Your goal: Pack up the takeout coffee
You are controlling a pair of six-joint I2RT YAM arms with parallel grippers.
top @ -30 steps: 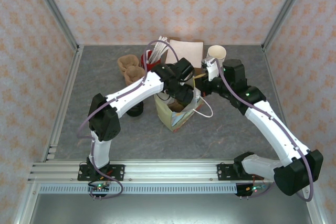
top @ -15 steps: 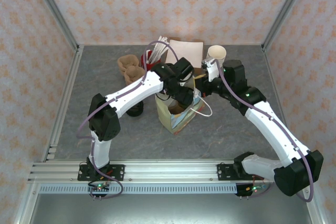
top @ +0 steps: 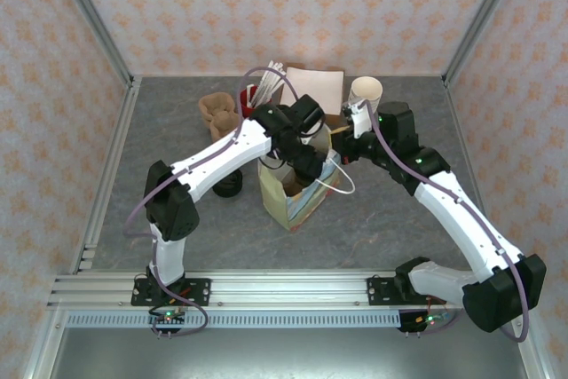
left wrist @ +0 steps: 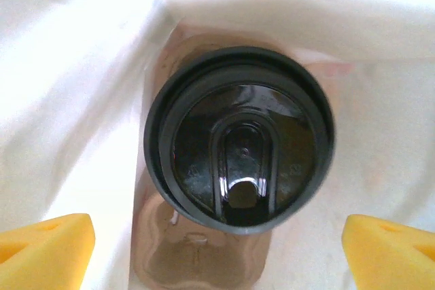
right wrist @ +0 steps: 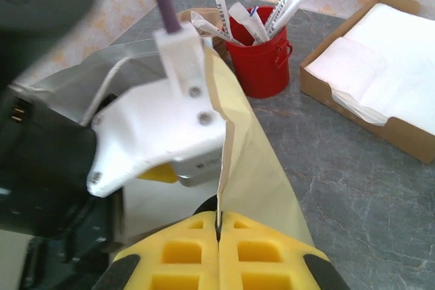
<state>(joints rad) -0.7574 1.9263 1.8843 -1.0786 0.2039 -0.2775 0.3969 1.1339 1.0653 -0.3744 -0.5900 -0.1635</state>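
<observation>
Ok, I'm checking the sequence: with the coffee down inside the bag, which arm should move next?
Left, probably. The left hand is open above the takeout coffee, fingers wide of it, so it can lift out. The right hand is shut on the paper bag's edge, holding it open.

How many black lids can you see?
2. One on the coffee inside the bag; one loose lid on the table left of the bag. More may be hidden.
</observation>
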